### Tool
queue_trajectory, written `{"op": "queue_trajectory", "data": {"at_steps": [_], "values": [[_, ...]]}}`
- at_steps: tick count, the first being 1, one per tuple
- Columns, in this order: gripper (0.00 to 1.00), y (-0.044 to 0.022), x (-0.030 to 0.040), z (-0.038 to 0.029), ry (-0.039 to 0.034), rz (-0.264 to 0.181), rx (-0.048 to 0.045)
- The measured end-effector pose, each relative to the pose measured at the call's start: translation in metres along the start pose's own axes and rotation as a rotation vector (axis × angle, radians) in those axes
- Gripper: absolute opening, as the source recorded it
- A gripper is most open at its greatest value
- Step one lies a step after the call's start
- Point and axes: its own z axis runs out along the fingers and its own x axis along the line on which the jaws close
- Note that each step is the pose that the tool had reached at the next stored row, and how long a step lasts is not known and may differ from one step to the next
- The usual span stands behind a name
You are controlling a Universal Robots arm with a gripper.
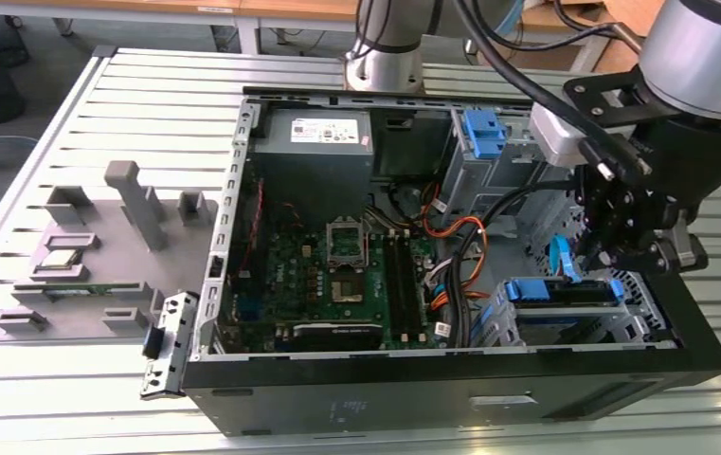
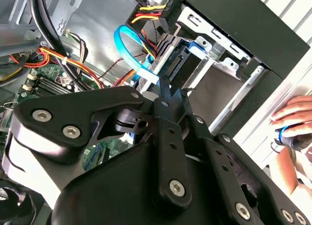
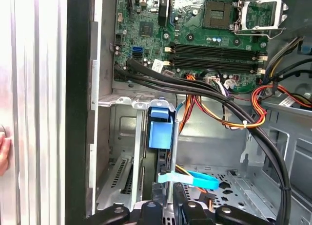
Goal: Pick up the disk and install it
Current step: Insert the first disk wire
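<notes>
Slotted into the stamped-metal drive cage at the computer case corner: the disk, blue plastic rails showing. Matte black gripper right above it, jaws slightly open.

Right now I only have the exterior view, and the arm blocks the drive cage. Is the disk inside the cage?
Observer: Yes. In the first wrist view the disk stands on edge inside the drive cage, with its blue rail towards the camera.
Operator: Where is the pincer relative to it?
Observer: The pincer is in line with the disk's edge, and a light blue cable lies close beside it.
Operator: Is anyone nearby?
Observer: In the second wrist view, a person's hand is just outside the black case.
</notes>
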Motion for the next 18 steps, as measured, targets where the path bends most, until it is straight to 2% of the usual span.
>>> {"op": "queue_trajectory", "data": {"at_steps": [5, 6, 13, 14, 15, 18], "values": [[0.23, -0.0001, 0.0000, -0.0003, 0.0000, 0.000, -0.0023], [0.23, -0.0002, 0.0000, -0.0001, -0.0009, 0.000, -0.0160], [0.23, -0.0011, 0.0001, 0.0013, -0.0091, 0.001, -0.1423], [0.23, -0.0012, 0.0001, 0.0015, -0.0101, 0.001, -0.1578], [0.23, -0.0012, 0.0000, 0.0014, -0.0103, 0.001, -0.1608], [0.23, -0.0011, 0.0001, 0.0015, -0.0104, 0.001, -0.1616]]}}
